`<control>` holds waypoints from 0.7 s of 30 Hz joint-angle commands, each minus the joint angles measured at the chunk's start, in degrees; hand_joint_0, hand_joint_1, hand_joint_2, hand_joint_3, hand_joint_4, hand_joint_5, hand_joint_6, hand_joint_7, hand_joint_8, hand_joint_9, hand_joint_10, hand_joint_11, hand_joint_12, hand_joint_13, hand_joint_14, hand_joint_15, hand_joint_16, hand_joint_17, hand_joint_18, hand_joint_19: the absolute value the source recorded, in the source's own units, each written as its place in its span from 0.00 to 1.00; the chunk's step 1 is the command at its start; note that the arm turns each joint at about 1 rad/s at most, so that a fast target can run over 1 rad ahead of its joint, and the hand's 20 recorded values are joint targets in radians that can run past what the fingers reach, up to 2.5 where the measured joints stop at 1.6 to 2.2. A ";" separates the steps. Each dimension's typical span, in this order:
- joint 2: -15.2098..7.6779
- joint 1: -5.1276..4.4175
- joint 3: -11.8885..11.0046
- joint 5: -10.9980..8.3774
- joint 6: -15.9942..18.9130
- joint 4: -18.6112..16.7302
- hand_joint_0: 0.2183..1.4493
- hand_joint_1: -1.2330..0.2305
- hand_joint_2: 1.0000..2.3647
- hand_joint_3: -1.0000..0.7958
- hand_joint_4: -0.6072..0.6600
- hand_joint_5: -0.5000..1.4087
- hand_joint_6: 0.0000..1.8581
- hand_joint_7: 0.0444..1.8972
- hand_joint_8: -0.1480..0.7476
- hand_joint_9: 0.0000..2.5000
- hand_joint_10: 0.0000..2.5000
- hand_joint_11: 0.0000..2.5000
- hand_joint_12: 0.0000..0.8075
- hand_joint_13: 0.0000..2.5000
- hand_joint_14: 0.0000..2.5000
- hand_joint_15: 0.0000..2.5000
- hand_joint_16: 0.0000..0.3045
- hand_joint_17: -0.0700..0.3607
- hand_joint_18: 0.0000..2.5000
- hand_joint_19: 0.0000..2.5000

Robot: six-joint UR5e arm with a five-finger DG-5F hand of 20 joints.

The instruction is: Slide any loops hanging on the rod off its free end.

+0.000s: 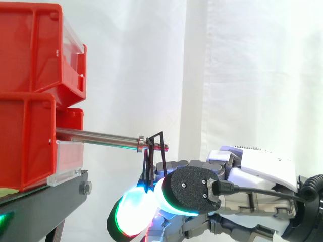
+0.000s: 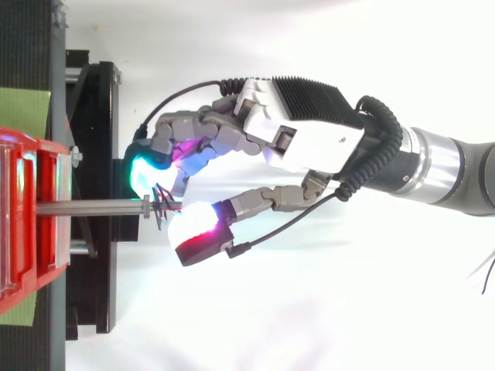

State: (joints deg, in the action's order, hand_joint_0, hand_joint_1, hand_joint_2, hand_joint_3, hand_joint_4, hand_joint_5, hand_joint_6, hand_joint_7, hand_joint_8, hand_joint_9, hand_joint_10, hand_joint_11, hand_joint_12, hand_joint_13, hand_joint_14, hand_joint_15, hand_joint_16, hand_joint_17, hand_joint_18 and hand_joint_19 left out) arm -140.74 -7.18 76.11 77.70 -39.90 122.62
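A metal rod (image 1: pixel 101 137) sticks out level from the red bins towards the right, ending in a nut and a short threaded tip. A thin black loop (image 1: pixel 155 151) hangs on that tip just past the nut, and in the top view the loop (image 2: pixel 162 202) sits right by the rod's free end. My hand (image 1: pixel 252 186) comes in from the right, below the rod. Its curled fingers and thumb stand apart under the tip with the loop's lower part between the glowing pads (image 1: pixel 133 209). From above, the hand (image 2: pixel 309 131) reaches around the loop from both sides.
Two red bins (image 1: pixel 30 50) are stacked at the left on a black stand (image 1: pixel 45 199), with a white curtain behind. A green sheet (image 2: pixel 23 108) lies on the stand. Open room lies to the right of the rod's tip.
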 commanded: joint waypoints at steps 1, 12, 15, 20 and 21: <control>-0.77 -0.11 0.00 0.08 0.08 -0.28 0.27 0.44 0.00 0.31 0.69 0.22 0.27 0.63 0.50 0.42 0.01 0.28 0.39 0.38 0.01 0.18 0.17 0.44 0.31 0.22; -3.14 -0.20 -0.44 0.35 0.70 -5.02 0.26 0.44 0.00 0.31 0.69 0.21 0.27 0.63 0.50 0.41 0.01 0.28 0.39 0.37 0.01 0.18 0.17 0.44 0.31 0.22; -3.05 -0.02 -0.53 0.44 0.70 -5.02 0.25 0.44 0.00 0.29 0.68 0.21 0.27 0.62 0.50 0.41 0.01 0.28 0.40 0.37 0.01 0.18 0.18 0.45 0.31 0.22; -3.05 0.33 -0.53 1.23 1.14 -5.02 0.22 0.45 0.00 0.28 0.71 0.20 0.27 0.58 0.51 0.41 0.01 0.27 0.42 0.37 0.01 0.18 0.19 0.47 0.31 0.22; -3.05 0.42 -0.53 1.31 1.31 -5.02 0.22 0.45 0.00 0.28 0.71 0.20 0.27 0.57 0.51 0.41 0.00 0.27 0.42 0.37 0.01 0.18 0.19 0.47 0.31 0.22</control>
State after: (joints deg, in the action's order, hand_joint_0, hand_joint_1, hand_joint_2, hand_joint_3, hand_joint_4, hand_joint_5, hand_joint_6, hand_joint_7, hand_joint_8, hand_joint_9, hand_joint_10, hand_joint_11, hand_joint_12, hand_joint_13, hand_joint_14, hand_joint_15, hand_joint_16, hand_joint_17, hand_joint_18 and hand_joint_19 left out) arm -143.79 -6.98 75.61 78.51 -38.98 117.62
